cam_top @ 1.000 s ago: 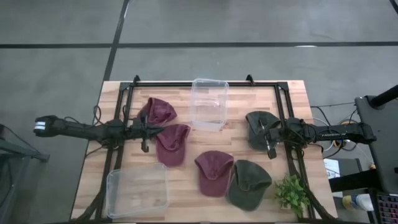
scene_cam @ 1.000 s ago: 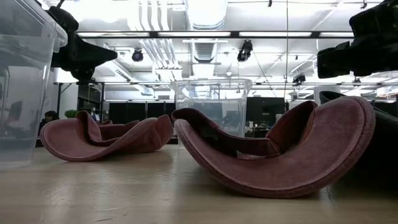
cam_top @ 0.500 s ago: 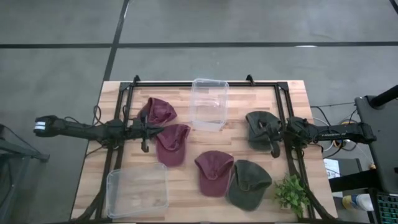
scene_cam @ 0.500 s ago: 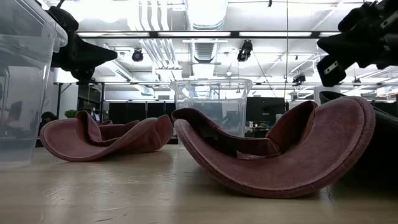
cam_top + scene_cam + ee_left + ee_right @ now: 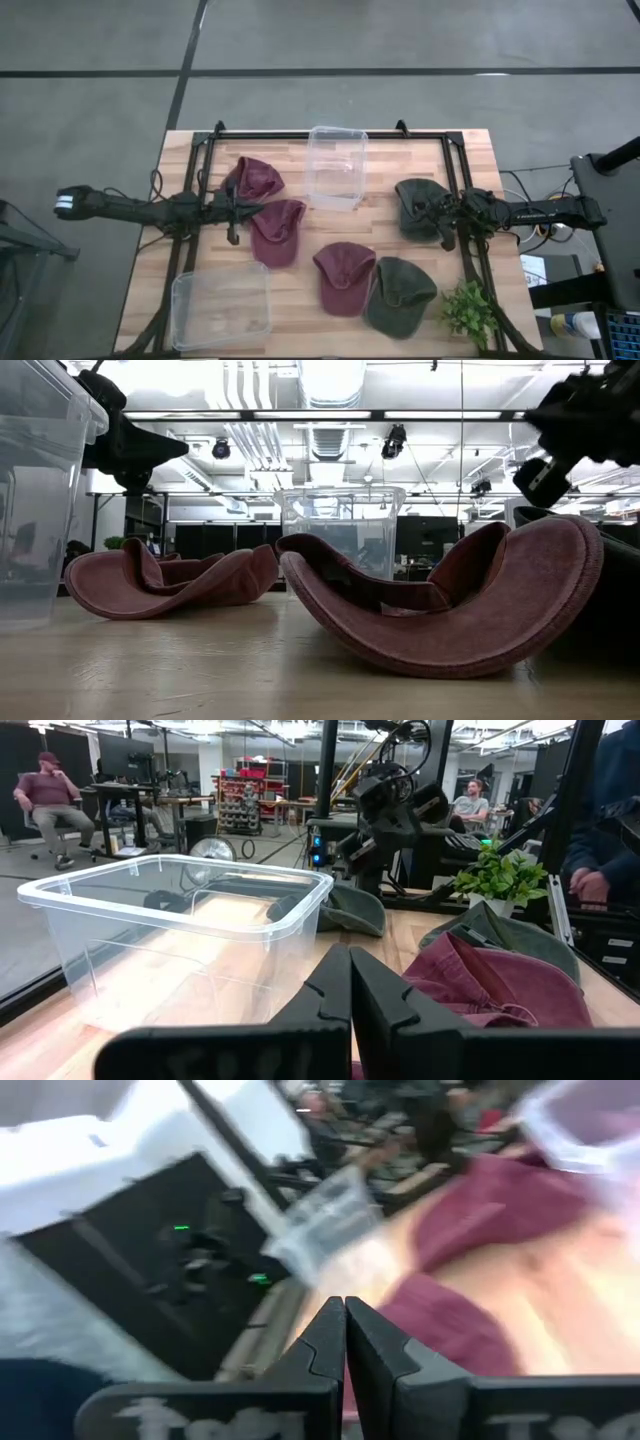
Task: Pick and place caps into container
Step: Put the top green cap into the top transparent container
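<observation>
Three maroon caps [image 5: 260, 177] [image 5: 277, 230] [image 5: 344, 275] and two dark olive caps [image 5: 400, 292] [image 5: 418, 200] lie crown-down on the wooden table. My left gripper [image 5: 260, 208] is shut and hangs level above the table, between the two left maroon caps. Its closed fingers [image 5: 350, 980] point toward a clear container [image 5: 180, 935]. My right gripper [image 5: 422, 212] is shut too [image 5: 345, 1320]. It hangs level over the far olive cap and is rolled to one side. In the low view both grippers [image 5: 180, 448] [image 5: 535, 470] stand well above the caps.
One clear container [image 5: 336, 167] stands at the far middle, another [image 5: 222, 305] at the near left corner. A small green plant [image 5: 468, 310] sits at the near right. A black frame [image 5: 300, 135] runs along the table's sides. People sit in the room beyond.
My right gripper has rolled about the line it points along and has stayed over the far olive cap, still shut. The caps and containers have not moved.
</observation>
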